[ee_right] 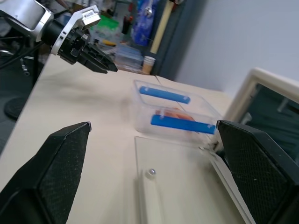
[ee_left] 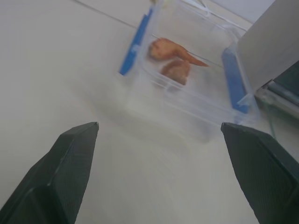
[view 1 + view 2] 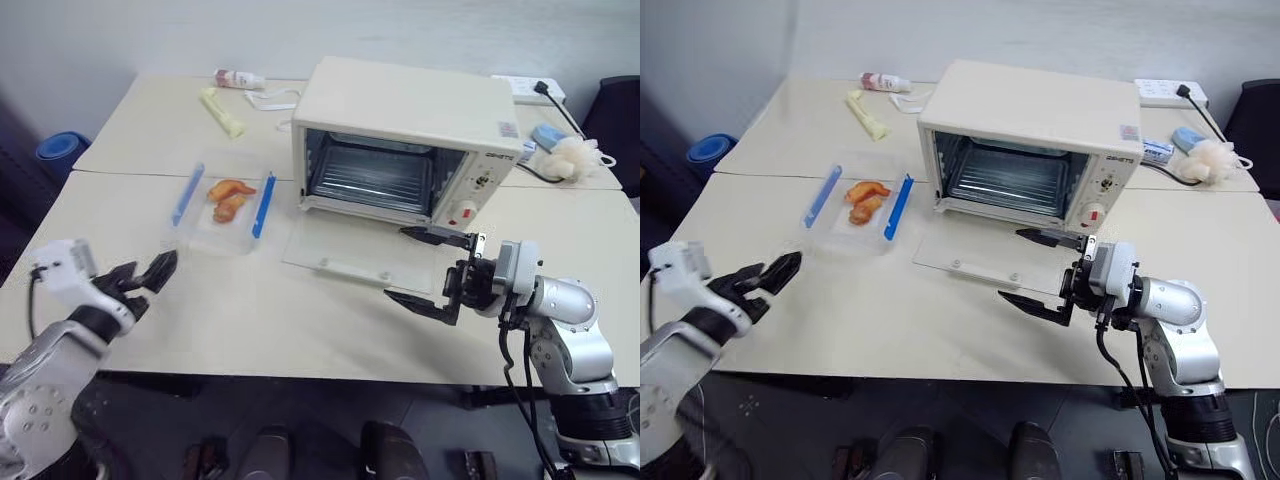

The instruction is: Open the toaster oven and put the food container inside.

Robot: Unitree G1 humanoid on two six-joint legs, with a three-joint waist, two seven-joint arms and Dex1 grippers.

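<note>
Food container (image 3: pixel 222 205): clear plastic box w/ blue clip strips, orange-red food inside, sitting on the table (image 3: pixel 300 320) ahead of the left gripper (image 3: pixel 150 272) and a bit apart from it, not touched. Toaster oven (image 3: pixel 400 140) stands just beyond the right gripper (image 3: pixel 432 268); its glass door (image 3: pixel 355 255) is already dropped flat on the table, wire rack visible inside. So step 1, opening, looks done; still left: grab container, move it into the oven. Both grippers spread wide, empty, touching nothing; right one hovers over the lowered door's near edge. Left one faces the container.
</note>
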